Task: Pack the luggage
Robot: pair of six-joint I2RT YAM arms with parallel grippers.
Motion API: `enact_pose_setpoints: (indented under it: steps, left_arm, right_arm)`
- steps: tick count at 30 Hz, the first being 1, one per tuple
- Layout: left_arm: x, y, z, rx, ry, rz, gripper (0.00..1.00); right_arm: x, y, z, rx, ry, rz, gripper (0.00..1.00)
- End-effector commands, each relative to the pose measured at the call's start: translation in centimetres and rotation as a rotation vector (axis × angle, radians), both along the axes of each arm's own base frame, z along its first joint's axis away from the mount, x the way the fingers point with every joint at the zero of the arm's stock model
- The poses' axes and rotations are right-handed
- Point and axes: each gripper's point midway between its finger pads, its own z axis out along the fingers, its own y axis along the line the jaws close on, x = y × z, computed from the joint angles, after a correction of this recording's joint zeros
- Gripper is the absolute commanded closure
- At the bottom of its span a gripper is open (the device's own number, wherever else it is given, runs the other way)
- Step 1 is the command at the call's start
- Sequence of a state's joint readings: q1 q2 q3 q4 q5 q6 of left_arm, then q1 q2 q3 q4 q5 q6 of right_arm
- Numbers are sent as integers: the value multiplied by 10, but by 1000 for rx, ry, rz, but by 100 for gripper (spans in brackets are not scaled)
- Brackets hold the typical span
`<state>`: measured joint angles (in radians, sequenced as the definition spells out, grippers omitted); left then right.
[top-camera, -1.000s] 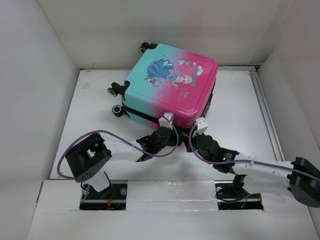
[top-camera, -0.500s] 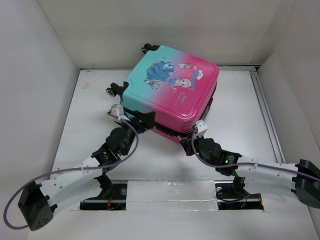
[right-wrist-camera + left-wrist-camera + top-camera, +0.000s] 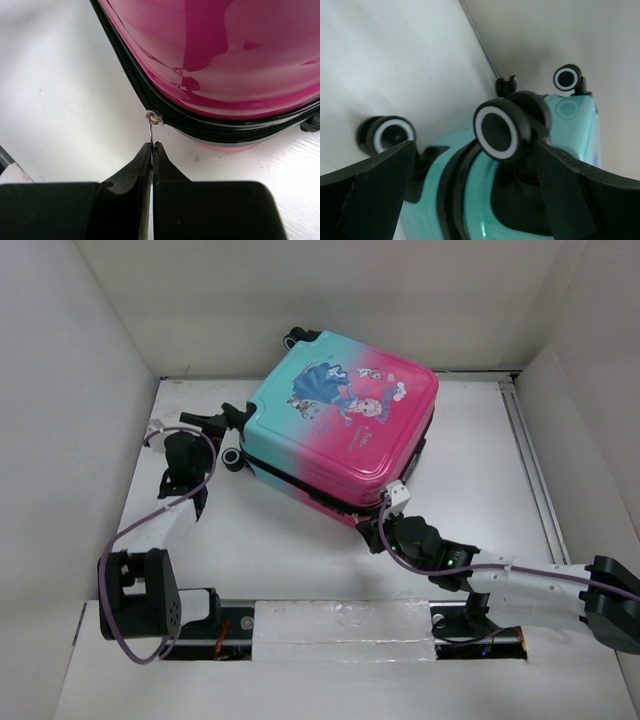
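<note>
Surface: white table (image 3: 490,470), white panels (image 3: 60,420) on three sides | Item lying on it: luggage (image 3: 345,415), shells together, printed side up | Wheels (image 3: 296,338): black, at the luggage's teal end | Bare tabletop: left, right and near side of the luggage

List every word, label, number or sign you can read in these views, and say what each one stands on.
No text here can be read.
Small script under the cartoon print on the luggage: too small and blurred to read.
Left wrist view, nearest wheel: plain white ring, no lettering.
Right wrist view, zipper pull and pink shell: no lettering visible.
</note>
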<state>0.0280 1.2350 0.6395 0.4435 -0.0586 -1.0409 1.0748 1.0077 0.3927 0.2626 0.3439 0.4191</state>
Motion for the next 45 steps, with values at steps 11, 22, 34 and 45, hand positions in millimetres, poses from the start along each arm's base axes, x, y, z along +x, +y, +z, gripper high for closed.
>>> enact_pose_setpoints:
  steps: [11,22,34,45]
  left_arm:
    - [76,-43,63,-115,-203,-292,0]
    - [64,-71,66,-100,-299,-374,100]
    - [-44,-134,54,26,-345,-446,100]
    - [-152,-241,48,7,-323,-693,100]
  right_arm:
    - [-17,28,26,109,-17,135,100]
    - [-1,36,43,117,-37,141,100]
    - [76,-35,83,123,-118,-22,100]
    - [32,25,69,186,-42,240,100]
